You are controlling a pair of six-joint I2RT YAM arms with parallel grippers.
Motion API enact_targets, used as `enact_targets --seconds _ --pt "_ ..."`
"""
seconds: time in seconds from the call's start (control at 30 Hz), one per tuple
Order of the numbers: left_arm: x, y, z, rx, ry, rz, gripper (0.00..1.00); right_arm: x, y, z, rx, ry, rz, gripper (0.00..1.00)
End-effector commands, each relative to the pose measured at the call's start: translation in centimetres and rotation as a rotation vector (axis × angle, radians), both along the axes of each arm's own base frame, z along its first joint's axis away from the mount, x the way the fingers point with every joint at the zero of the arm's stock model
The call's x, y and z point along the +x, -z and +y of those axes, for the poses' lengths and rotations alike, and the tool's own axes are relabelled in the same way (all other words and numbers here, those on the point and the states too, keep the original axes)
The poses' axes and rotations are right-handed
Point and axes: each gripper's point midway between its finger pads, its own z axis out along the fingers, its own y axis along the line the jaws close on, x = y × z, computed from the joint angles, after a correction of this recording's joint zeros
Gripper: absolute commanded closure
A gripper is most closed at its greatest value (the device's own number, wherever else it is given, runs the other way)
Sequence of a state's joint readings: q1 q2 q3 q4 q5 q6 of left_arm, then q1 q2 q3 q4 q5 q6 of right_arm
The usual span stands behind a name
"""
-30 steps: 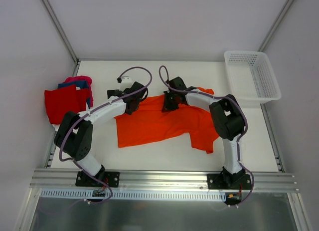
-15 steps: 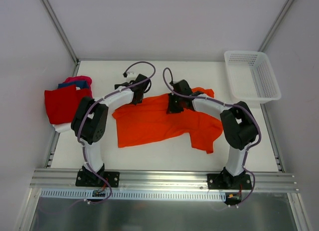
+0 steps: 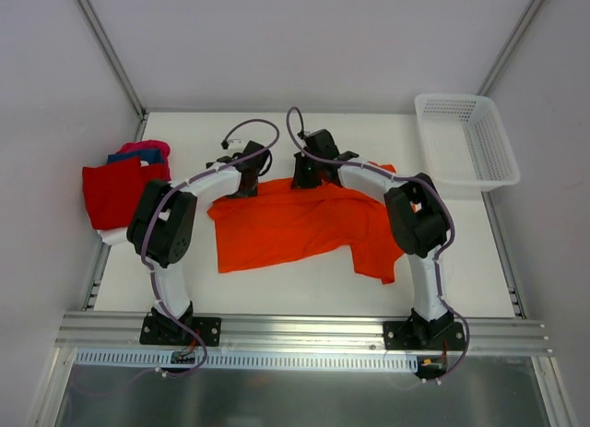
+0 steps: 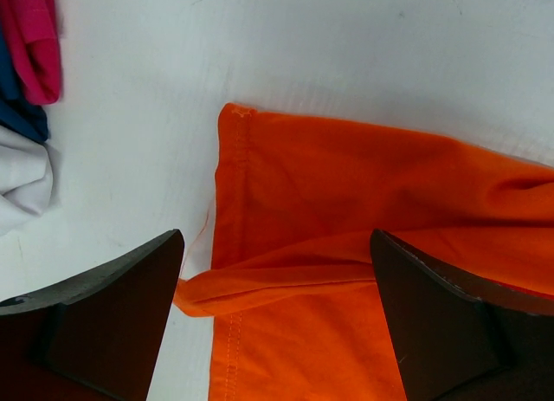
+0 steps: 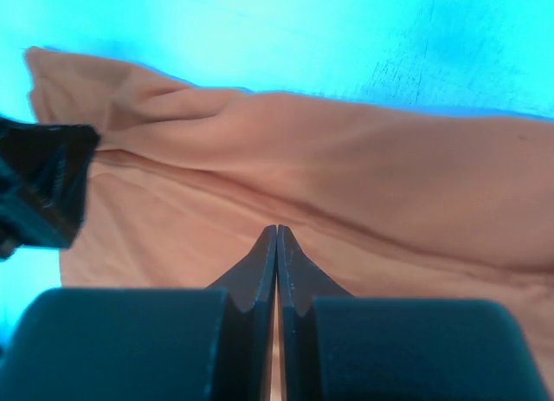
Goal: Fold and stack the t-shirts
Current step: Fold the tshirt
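A bright orange t-shirt (image 3: 295, 224) lies spread and creased across the middle of the table. My left gripper (image 3: 244, 180) hangs open over its back left corner. In the left wrist view a folded hem of the orange shirt (image 4: 346, 193) lies between the spread jaws (image 4: 277, 236) without touching them. My right gripper (image 3: 305, 176) is shut at the shirt's back edge. In the right wrist view its tips (image 5: 277, 229) press together low over the cloth (image 5: 363, 167); whether they pinch any cloth does not show. More t-shirts are piled at the left: red (image 3: 115, 192), blue (image 3: 138, 156) and magenta (image 3: 149, 148).
A white mesh basket (image 3: 466, 136) stands at the back right corner. A white cloth (image 3: 112, 235) pokes out under the red shirt near the left table edge. In the left wrist view the magenta (image 4: 35, 37), blue (image 4: 16, 106) and white (image 4: 22, 176) cloths show at the left.
The right gripper, still shut, has moved toward the back left along the shirt's back edge. The left gripper has swung about near the shirt's back left corner and narrowed slightly, still open.
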State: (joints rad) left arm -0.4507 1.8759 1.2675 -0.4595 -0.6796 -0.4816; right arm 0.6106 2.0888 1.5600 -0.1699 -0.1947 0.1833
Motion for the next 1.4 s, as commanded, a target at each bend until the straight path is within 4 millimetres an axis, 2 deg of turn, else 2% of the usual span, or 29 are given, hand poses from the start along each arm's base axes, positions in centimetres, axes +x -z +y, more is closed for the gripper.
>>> enact_targets --seconds 0.0,0.17,0.33,0.47,0.67,0.9,1.2,1.37 --pt "-0.1 -0.7 0.1 -0.042 -0.001 -0.008 0.1 0.0 0.6 1.0 0.017 -0.022 0.036 0.99" --pt "0.0 0.3 0.0 -0.06 -0.003 0.01 0.1 -0.2 2.3 1.0 -0.002 -0.027 0.065 0.99" --pt "-0.1 1.1 0.1 -0.06 -0.003 0.027 0.1 -0.3 3.1 1.0 -0.01 -0.025 0.075 0.99" --pt "0.0 1.2 0.2 -0.062 -0.005 0.03 0.1 0.0 2.7 1.1 -0.003 -0.022 0.063 0.99" --pt "0.0 1.4 0.4 -0.065 -0.003 0.04 0.1 0.9 0.5 1.8 0.025 -0.024 0.025 1.0" --pt "-0.1 1.4 0.5 -0.062 -0.001 0.042 0.11 1.5 0.7 2.5 0.037 -0.028 0.038 0.99" --pt "0.0 1.4 0.4 -0.07 0.003 0.045 0.11 0.7 4.3 2.5 0.011 -0.03 0.115 1.0" --pt "0.1 1.3 0.3 -0.076 0.005 0.043 0.11 -0.9 5.8 1.7 -0.01 -0.027 0.156 0.99"
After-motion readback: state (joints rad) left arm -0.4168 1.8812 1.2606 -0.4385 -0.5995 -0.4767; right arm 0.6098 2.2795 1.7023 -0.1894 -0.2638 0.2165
